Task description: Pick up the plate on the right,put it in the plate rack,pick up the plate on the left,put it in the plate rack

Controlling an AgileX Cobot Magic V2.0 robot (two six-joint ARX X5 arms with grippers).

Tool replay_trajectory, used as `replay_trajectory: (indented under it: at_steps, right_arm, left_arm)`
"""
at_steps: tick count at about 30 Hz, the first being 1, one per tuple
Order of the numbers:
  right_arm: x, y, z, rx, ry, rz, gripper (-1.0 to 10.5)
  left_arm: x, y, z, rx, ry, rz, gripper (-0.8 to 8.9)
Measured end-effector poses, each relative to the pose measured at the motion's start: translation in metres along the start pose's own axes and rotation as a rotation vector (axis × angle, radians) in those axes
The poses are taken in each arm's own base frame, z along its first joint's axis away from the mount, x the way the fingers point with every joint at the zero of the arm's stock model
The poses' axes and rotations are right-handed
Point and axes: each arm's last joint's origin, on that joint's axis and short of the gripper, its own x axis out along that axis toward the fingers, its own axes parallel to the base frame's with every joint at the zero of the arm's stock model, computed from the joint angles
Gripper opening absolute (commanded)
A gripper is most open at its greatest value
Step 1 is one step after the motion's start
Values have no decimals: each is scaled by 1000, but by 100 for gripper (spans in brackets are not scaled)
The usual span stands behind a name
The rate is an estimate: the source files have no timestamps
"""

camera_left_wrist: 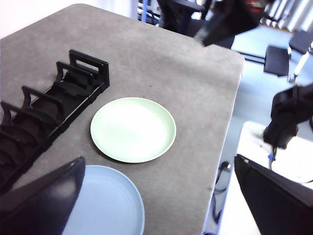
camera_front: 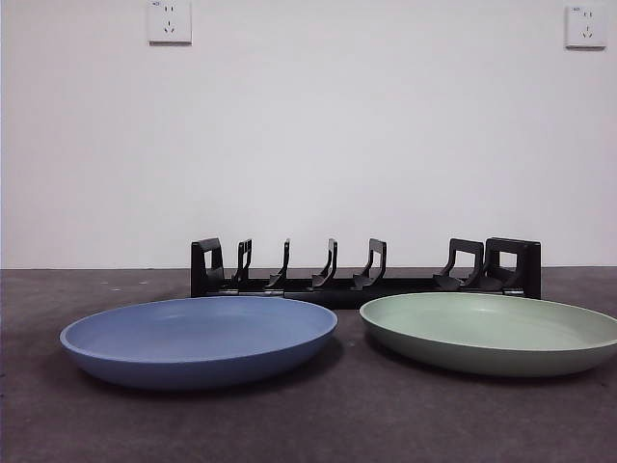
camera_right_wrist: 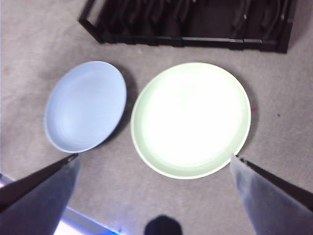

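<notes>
**Front view: both plates flat on the table, rack empty**

Front view shows the blue plate [camera_front: 198, 338] on the left and the green plate [camera_front: 494, 332] on the right, both lying flat on the grey table [camera_front: 318, 424], near each other but not touching. Just behind them stands the plate rack [camera_front: 364, 270], its prongs holding nothing. No arm appears here.

Left wrist view looks down from high up: the left gripper [camera_left_wrist: 156, 196] has its jaws spread wide apart with nothing between them. Below lie the green plate [camera_left_wrist: 133, 129], part of the blue plate [camera_left_wrist: 110, 203], and the plate rack [camera_left_wrist: 49, 117] beside them, empty.

Right wrist view has the right gripper [camera_right_wrist: 154, 188] hanging above the green plate [camera_right_wrist: 190, 119], jaws wide apart and empty, not touching it. The blue plate [camera_right_wrist: 85, 105] lies beside it and the plate rack [camera_right_wrist: 190, 22] beyond.

By my judgement, nothing of the task is done yet: both plates remain to be racked, and the green one on the right comes first, with the right gripper best placed for it.
</notes>
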Motion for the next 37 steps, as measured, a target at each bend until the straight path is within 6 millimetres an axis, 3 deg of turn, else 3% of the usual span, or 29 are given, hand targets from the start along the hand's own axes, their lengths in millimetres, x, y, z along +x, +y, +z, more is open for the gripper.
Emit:
replay_trajectory:
  at_steps: [9, 20, 30, 34, 37]
  right_arm:
    - [66, -42, 19, 126, 216, -57, 598]
    - [137, -84, 22, 203, 367, -69, 595]
    - [173, -103, 17, 235, 429, -88, 592]
    - [186, -105, 15, 226, 450, -90, 480]
    - [194, -103, 14, 216, 461, -86, 463]
  left_arm:
    - [33, -6, 8, 112, 102, -35, 661]
    - [67, -15, 6, 164, 185, -142, 660]
    - [72, -15, 6, 172, 190, -153, 660]
    - [72, -15, 6, 180, 191, -147, 660]
    - [72, -15, 7, 184, 190, -145, 660]
